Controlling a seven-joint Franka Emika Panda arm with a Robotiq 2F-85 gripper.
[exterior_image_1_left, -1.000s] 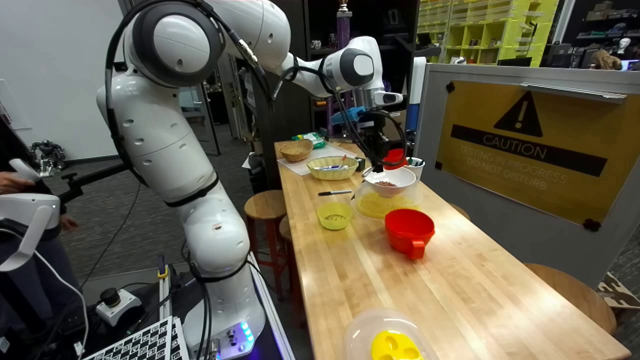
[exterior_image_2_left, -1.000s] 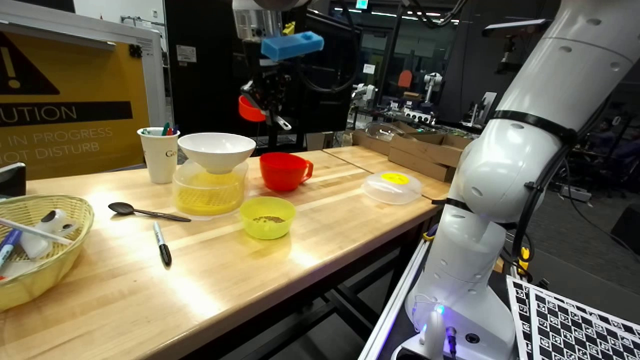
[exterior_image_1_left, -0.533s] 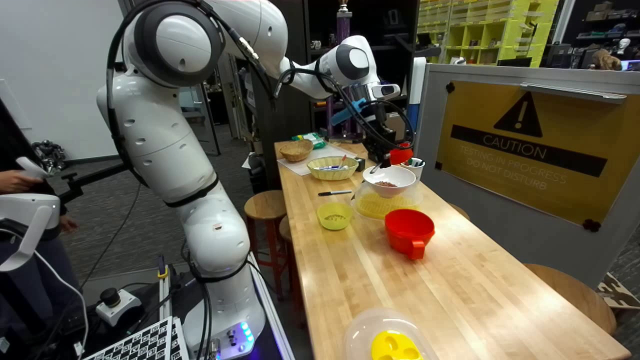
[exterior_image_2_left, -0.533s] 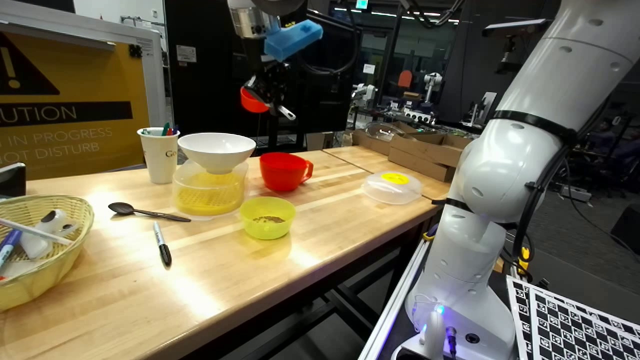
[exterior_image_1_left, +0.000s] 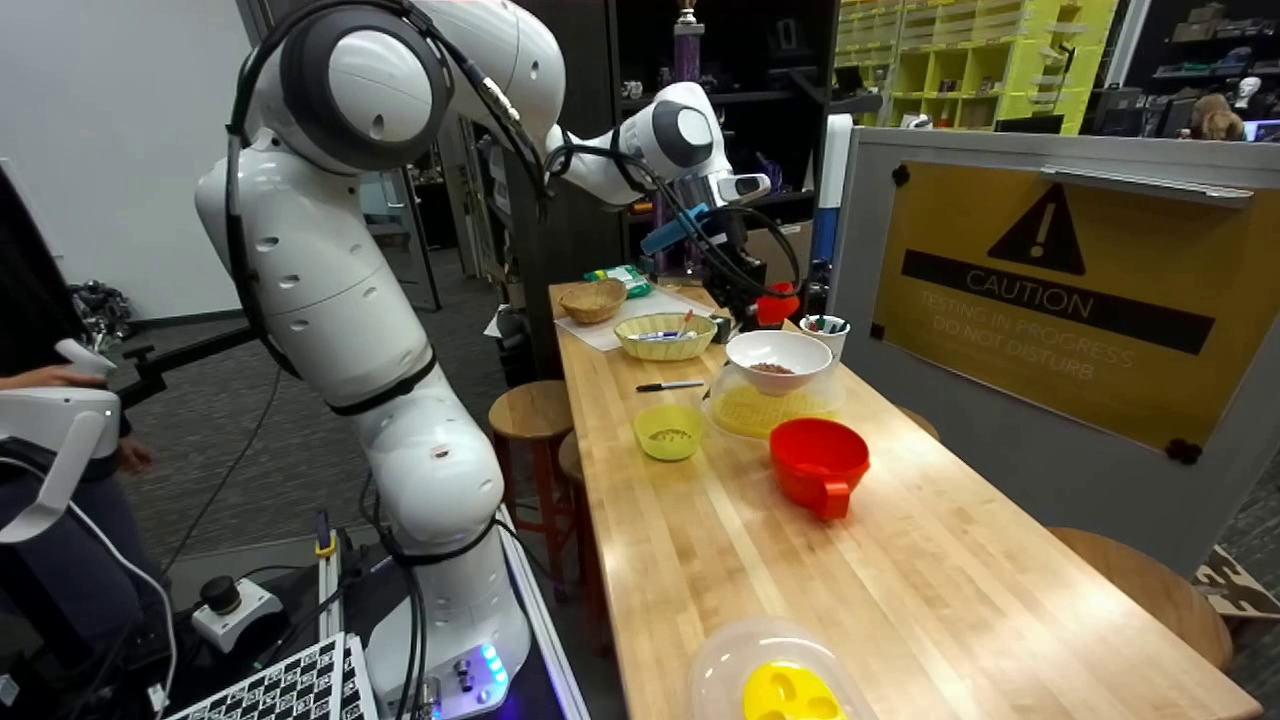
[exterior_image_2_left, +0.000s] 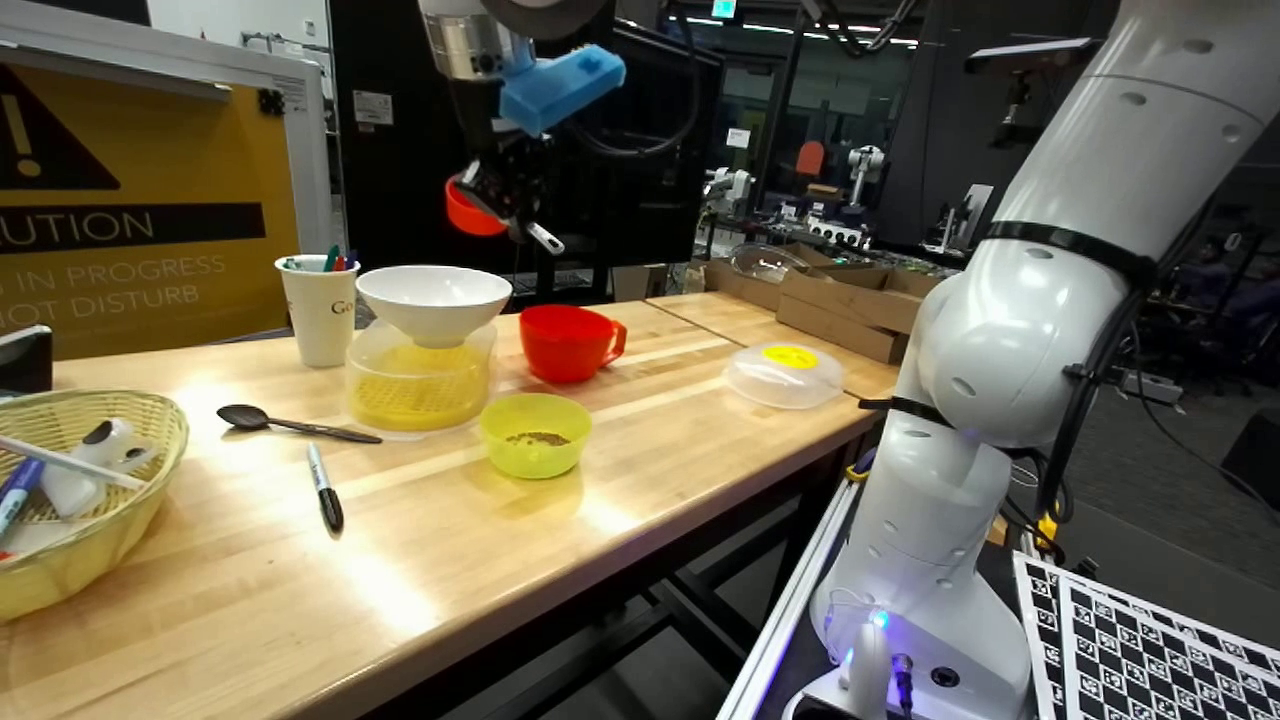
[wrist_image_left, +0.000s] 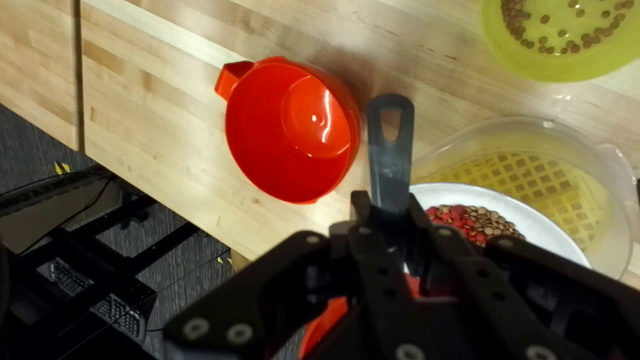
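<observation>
Tool (wrist_image_left: 389, 215), jaws nearly together, pinches handle (wrist_image_left: 391, 165) of scoop (exterior_image_2_left: 466, 212); we should move smoothly, scoop clear of white bowl (exterior_image_2_left: 430, 312).

A marker (exterior_image_2_left: 323, 488) and dark spoon (exterior_image_2_left: 290, 424) lie near a basket (exterior_image_2_left: 110, 545).

In an exterior view, the upper bowl (exterior_image_2_left: 435, 312) rests on the tub (exterior_image_2_left: 420, 400). Left of the tub lies the spoon (exterior_image_2_left: 312, 428); front left, the marker (exterior_image_2_left: 325, 490); back left, the pen cup (exterior_image_2_left: 322, 318). Front right stands the lower bowl (exterior_image_2_left: 530, 460); back right, the mug (exterior_image_2_left: 563, 345); far right, the lid (exterior_image_2_left: 785, 378). Above tub level hangs the scoop (exterior_image_2_left: 472, 210), in the gripper (wrist_image_left: 389, 207).
</observation>
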